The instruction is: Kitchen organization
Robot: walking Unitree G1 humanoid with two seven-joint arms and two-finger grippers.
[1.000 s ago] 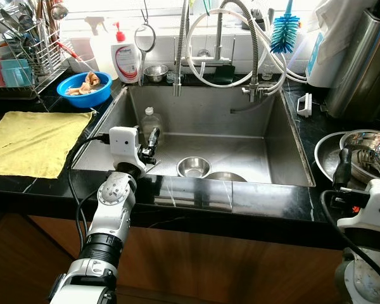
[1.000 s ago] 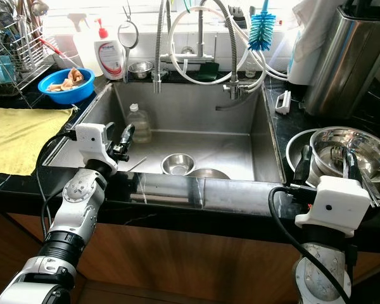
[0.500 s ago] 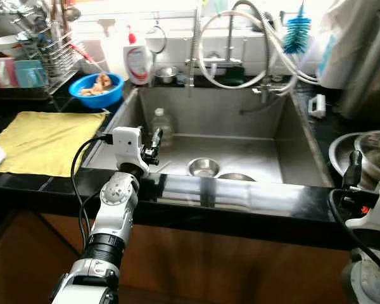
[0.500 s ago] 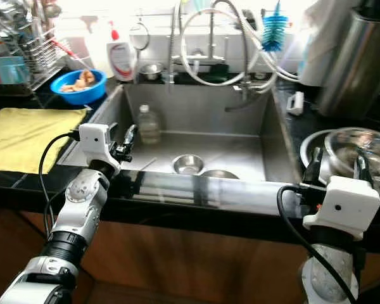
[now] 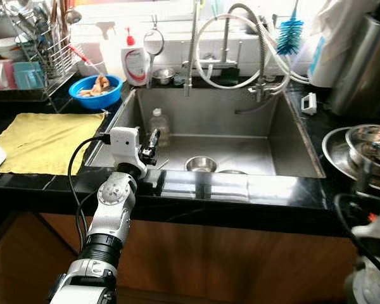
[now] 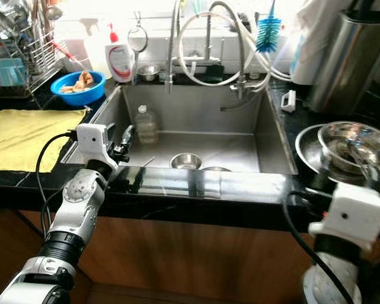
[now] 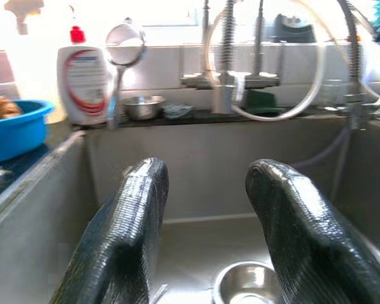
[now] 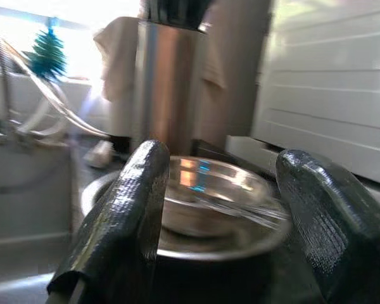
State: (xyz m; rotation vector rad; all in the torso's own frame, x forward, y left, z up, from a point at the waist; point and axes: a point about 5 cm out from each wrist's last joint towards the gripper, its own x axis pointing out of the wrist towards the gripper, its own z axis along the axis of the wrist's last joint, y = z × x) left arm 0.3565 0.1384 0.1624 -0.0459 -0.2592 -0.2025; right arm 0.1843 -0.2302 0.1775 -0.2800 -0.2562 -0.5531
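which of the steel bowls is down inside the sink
The small steel bowl on the sink floor near the front wall. The other small one sits on the back ledge; the stacked bowls sit on the right counter.

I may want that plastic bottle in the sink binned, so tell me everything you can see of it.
The plastic bottle is small and clear, with a pale cap on a narrow neck. It stands upright on the steel sink floor, in the back-left part near the left wall. Whether it holds liquid cannot be told. It stands apart from the small steel bowl. The left end effector hovers open just in front of it, not touching.
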